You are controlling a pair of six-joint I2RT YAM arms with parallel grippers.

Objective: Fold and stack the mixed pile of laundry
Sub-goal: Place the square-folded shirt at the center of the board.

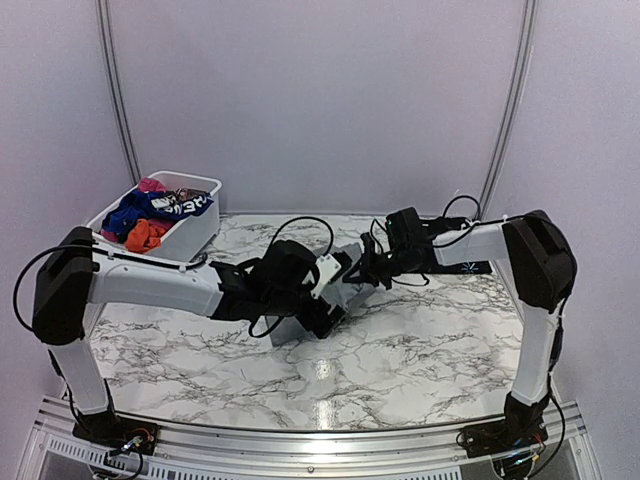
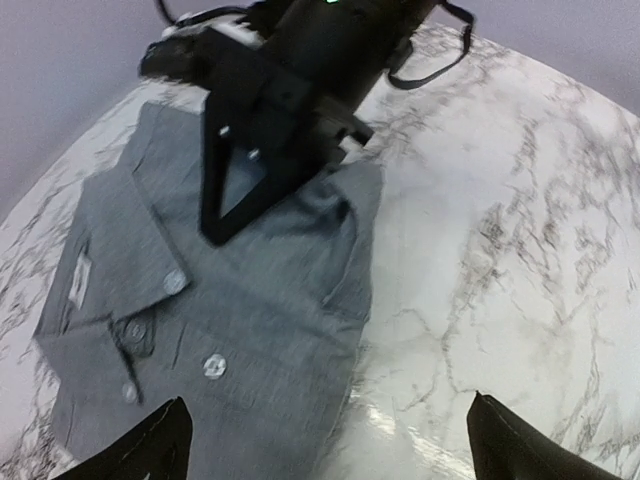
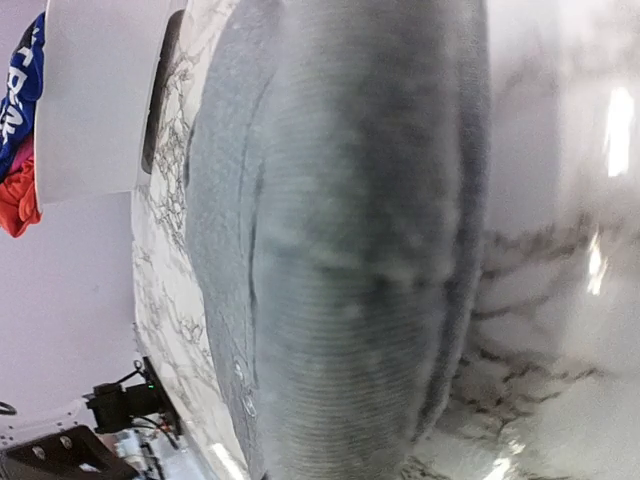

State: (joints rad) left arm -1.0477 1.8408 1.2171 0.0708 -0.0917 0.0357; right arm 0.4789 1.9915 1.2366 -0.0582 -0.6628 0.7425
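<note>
A grey collared shirt (image 1: 345, 290) with white buttons and a white neck label (image 2: 80, 280) lies partly folded in the middle of the table. My left gripper (image 2: 335, 445) hangs open just over the shirt's right edge, its fingertips (image 2: 160, 440) spread wide with nothing between them. My right gripper (image 2: 215, 235) comes in from the far side with its tips shut down on the shirt's fabric. In the right wrist view the grey shirt (image 3: 350, 260) fills the middle of the picture and hides the fingers. The other pieces of the laundry pile, blue (image 1: 150, 208), orange-red (image 1: 145, 235) and pink (image 1: 152, 185), lie in the basket.
A white plastic basket (image 1: 195, 235) stands at the table's back left corner, also seen in the right wrist view as the white basket (image 3: 100, 90). Both arms meet over the shirt at the centre. Marble tabletop (image 1: 420, 350) surrounds the shirt.
</note>
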